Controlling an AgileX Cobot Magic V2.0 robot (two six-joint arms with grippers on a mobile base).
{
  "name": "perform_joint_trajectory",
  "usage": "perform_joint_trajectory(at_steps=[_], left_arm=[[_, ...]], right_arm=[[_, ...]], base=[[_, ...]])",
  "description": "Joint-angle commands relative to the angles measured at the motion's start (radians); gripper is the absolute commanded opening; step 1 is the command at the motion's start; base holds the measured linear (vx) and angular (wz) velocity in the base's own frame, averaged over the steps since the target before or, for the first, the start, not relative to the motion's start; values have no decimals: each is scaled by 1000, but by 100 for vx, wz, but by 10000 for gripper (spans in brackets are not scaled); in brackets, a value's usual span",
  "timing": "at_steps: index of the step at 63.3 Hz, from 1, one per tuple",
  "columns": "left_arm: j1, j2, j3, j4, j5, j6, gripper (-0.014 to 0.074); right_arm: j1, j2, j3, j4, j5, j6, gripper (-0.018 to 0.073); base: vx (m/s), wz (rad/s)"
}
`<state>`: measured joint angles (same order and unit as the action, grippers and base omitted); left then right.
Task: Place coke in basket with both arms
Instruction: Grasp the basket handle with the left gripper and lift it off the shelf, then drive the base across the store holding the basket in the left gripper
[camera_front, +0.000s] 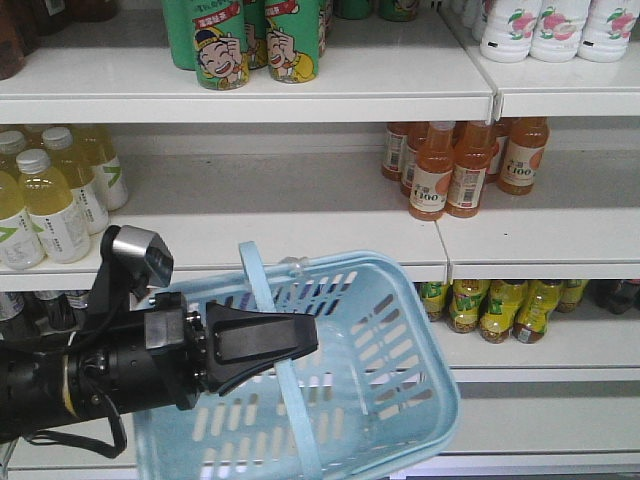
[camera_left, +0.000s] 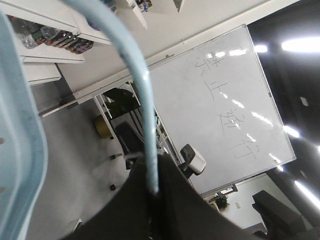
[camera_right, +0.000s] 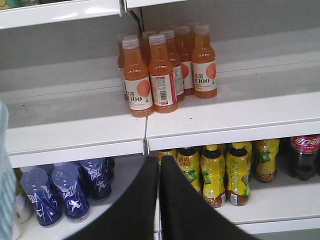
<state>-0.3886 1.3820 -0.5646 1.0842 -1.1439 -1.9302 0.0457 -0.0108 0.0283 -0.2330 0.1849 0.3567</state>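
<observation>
Your left gripper is clamped on the handle of the basket, which hangs tilted; level it, mouth upward. Your right gripper, jaws together and empty, faces the shelf's front edge. The coke is in view, at the right edge of the right wrist picture.

The basket runs off the bottom (left arm covers one wall).

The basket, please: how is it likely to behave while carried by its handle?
The basket is probably light: thin slotted plastic. It hangs tilted from the handle, so a push would likely set it swinging. The left gripper pinches only that narrow hoop, which may pivot or slip.
</observation>
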Motion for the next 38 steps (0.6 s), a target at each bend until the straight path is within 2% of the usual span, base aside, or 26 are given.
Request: perform_joint_trajectory(at_steps=[1,13,38], left_arm=[[-3,-67,-23,-74,-237,-1,-8],[-3,-98,-23,-107,-237,0,-8],[-3,-98,-23,-107,-237,9,-8]], right_arm=[[-3,-18,9,-13,-71,-7,-4],[-3,-18,9,-13,-71,-7,-4],[-3,-18,9,-13,-71,-7,-4]], base=[[0,0],[0,0],[0,0]])
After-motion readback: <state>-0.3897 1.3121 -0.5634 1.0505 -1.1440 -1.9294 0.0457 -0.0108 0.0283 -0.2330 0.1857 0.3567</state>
